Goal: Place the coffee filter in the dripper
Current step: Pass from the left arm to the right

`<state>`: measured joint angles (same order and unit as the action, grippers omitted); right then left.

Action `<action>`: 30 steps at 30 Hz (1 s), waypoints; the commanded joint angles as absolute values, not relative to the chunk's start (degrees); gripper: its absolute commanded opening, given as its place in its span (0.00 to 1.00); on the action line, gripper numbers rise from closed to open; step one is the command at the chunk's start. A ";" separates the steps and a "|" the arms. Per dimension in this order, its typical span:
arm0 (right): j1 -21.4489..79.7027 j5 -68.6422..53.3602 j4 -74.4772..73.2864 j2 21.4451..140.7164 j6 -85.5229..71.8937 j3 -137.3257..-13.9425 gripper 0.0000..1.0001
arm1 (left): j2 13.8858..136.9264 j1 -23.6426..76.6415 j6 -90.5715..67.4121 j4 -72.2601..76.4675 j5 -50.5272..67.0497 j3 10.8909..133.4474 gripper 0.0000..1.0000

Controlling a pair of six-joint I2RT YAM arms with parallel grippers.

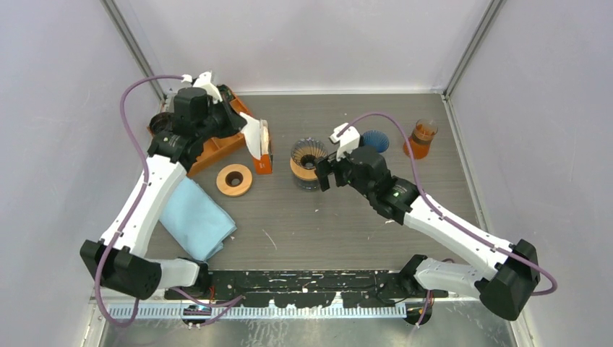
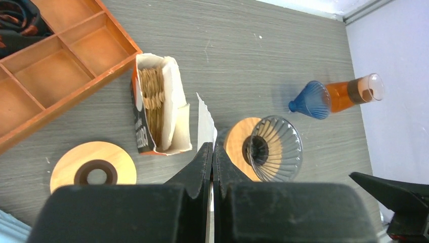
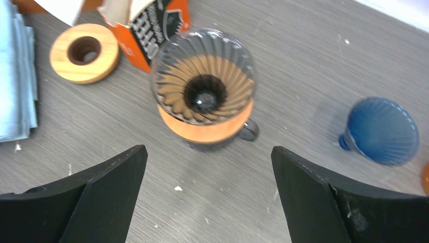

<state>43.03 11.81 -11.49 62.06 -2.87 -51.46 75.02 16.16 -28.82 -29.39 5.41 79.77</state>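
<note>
Quick status from my end. The left gripper (image 2: 211,152) is clamped tight on a white paper filter (image 2: 205,124). The jaws are pressed flat together with the sheet sticking out past the tips. So the filter isn't in the dripper yet. It's up in the air, just beside the open top of the filter box (image 2: 157,111), on the side facing the dripper. The box stands upright with a stack of brown filters showing inside.

The glass dripper (image 3: 204,83) sits upright on its wooden collar around the middle of the table (image 1: 347,224), just to the right of the box.

The right gripper (image 3: 207,152) is spread wide and holding nothing. On its wrist cam the two jaws frame the dripper from the near side, not touching it.

Other stuff I can see:
- A wooden ring (image 1: 234,179) lies flat on the near side of the box.
- There's a folded blue cloth (image 1: 195,217) on the left.
- A wooden tray (image 2: 55,71) with compartments is in the far left corner.
- A small blue cone (image 1: 375,140) stands upright behind the right arm.
- Next to that cone is an orange bottle (image 1: 421,139).
</note>
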 commanded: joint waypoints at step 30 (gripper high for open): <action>57.50 11.92 35.28 70.98 15.09 -47.61 0.95 | 62.93 46.99 -24.32 -16.40 -34.63 72.39 0.00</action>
<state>55.90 9.54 25.76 70.30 10.68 -48.40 63.13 43.88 -28.25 -21.89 -26.02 70.35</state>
